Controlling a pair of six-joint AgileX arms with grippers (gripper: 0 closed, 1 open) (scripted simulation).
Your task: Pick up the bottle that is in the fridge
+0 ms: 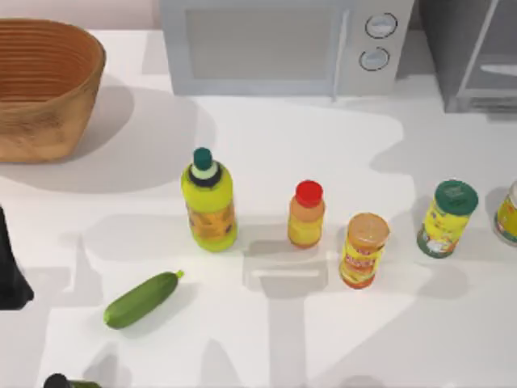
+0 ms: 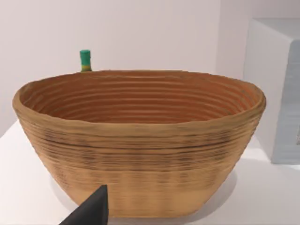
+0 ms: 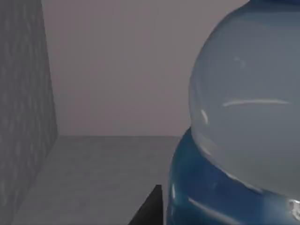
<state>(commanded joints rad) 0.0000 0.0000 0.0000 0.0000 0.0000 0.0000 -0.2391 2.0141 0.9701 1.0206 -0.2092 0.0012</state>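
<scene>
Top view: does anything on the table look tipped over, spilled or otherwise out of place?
Nothing looks spilled or broken. The one thing not upright is the cucumber, lying on its side at an angle near the front left. The yellow-green bottle, the small orange bottle and the jars to their right all stand upright.

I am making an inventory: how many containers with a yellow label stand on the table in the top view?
5: yellow-green bottle, orange bottle, orange-lidded jar, green-lidded jar, and one cut off at the right edge. Others may be hidden.

Bright even light, soft overlapping shadows on table (image 1: 323, 145)
</scene>
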